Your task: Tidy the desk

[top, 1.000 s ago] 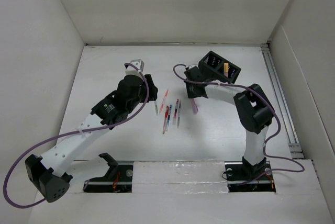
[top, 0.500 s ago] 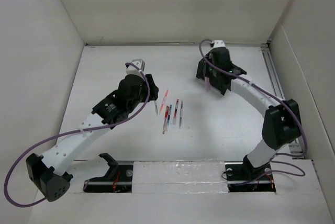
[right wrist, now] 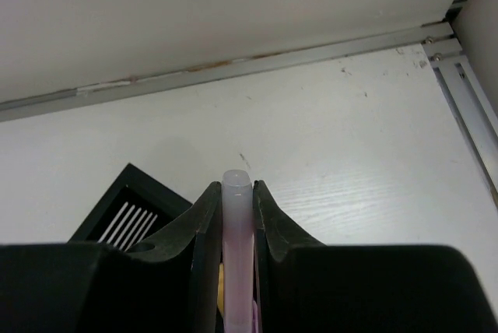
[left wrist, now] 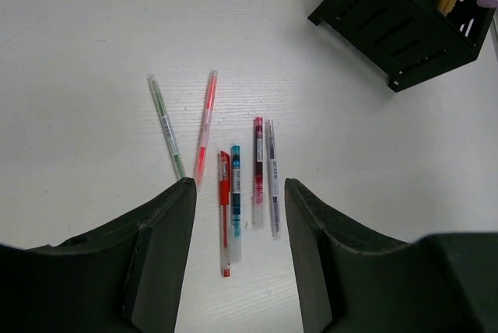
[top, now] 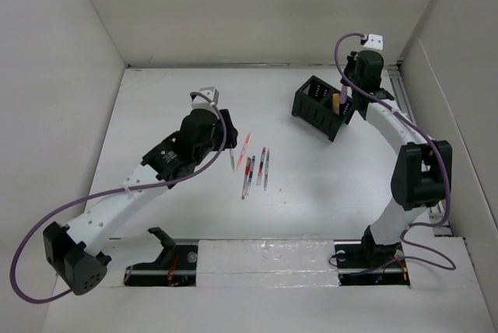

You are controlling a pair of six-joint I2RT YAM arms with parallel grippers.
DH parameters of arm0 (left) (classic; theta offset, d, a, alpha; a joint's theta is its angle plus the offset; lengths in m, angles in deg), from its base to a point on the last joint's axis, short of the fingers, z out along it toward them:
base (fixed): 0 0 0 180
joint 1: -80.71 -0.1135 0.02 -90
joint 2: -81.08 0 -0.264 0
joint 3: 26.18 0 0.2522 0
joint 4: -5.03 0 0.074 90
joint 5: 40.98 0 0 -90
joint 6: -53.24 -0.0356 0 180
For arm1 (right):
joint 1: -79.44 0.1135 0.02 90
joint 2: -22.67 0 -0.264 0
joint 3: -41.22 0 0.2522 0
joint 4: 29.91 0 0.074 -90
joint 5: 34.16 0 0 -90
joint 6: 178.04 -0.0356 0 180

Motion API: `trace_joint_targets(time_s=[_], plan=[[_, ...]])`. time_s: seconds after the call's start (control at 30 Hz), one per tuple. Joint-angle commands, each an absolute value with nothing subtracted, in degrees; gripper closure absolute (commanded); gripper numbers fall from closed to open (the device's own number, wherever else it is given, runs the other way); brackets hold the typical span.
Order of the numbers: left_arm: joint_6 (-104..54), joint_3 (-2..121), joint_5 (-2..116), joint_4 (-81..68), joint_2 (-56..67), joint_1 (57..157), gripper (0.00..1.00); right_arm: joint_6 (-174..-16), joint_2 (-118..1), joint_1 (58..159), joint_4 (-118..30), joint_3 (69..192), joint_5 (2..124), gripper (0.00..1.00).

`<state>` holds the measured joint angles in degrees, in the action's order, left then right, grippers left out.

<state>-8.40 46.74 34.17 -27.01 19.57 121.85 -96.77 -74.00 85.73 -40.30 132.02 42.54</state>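
Observation:
The desk (top: 171,92) is a white tabletop. Several pens (top: 253,163) lie side by side at its middle; the left wrist view shows a green one (left wrist: 166,127), a pink one (left wrist: 205,125), a red one (left wrist: 224,208), a teal one (left wrist: 235,191), a maroon one (left wrist: 257,160) and a grey one (left wrist: 272,177). My left gripper (left wrist: 239,193) is open and empty, high above the desk by the far end of the green pen. My right gripper (right wrist: 237,185) is shut on a pale purple pen (right wrist: 236,224), held upright over the black pen holder (top: 319,106).
The pen holder (left wrist: 401,26) stands at the back right with an orange item (top: 336,100) in one compartment. White walls enclose the desk. A metal rail (top: 416,138) runs along the right edge. A black-and-white strip (top: 264,251) lies along the front.
My right arm has swung from the middle of the desk to the back right, carrying the purple pen to above the pen holder. My left arm has hardly moved.

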Motion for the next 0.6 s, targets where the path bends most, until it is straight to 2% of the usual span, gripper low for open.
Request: trace_joint_targets(time_s=[0.0,0.3,0.5,0.57], plan=[[-8.55,49.89,33.73,-26.13,19.21,121.66,0.55,-94.46,-76.03,85.51,-31.82,135.84,43.27,1.00],[-8.11,50.25,32.94,-26.75,18.33,121.66,0.54,-92.52,-76.39,86.12,-24.96,128.64,43.45,0.99],[-7.76,50.33,33.55,-26.31,17.80,121.66,0.54,-92.00,-74.89,86.12,-24.08,124.42,42.22,0.93],[-7.67,50.25,33.82,-26.04,17.63,121.66,0.54,-92.00,-74.37,86.64,-23.99,123.02,42.57,0.89]])
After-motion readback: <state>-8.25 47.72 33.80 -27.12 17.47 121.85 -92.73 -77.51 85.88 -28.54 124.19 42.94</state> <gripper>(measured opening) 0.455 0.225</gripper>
